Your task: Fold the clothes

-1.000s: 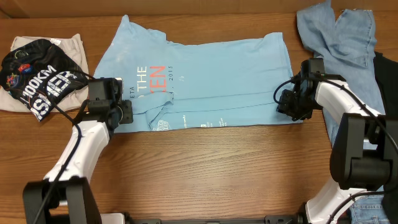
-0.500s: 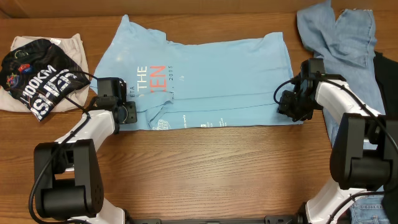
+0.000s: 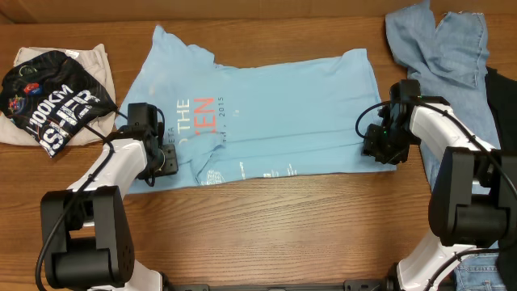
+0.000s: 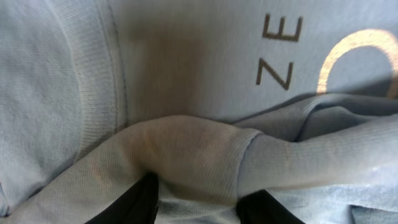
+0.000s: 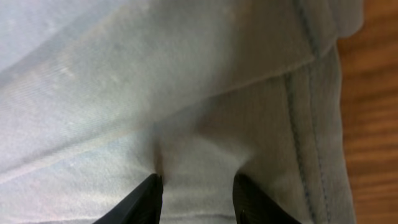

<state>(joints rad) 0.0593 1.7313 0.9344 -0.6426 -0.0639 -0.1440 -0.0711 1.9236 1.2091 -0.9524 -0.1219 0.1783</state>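
The light sky-blue T-shirt lies spread across the middle of the table in the overhead view, navy and red lettering up, its near part folded over. My left gripper is part open on a bunched fold at the shirt's left near edge. The left wrist view shows this cloth under the parted black fingertips. My right gripper is part open on the shirt's right near corner. The right wrist view shows the hemmed cloth between its fingertips.
A black shirt with white lettering lies on a beige cloth at the far left. Denim jeans lie at the back right, with a dark garment at the right edge. Bare wood runs along the front.
Both grippers have pulled the shirt's near edge toward the table front. The left gripper has moved forward most, and the shirt has shifted and stretched with it.
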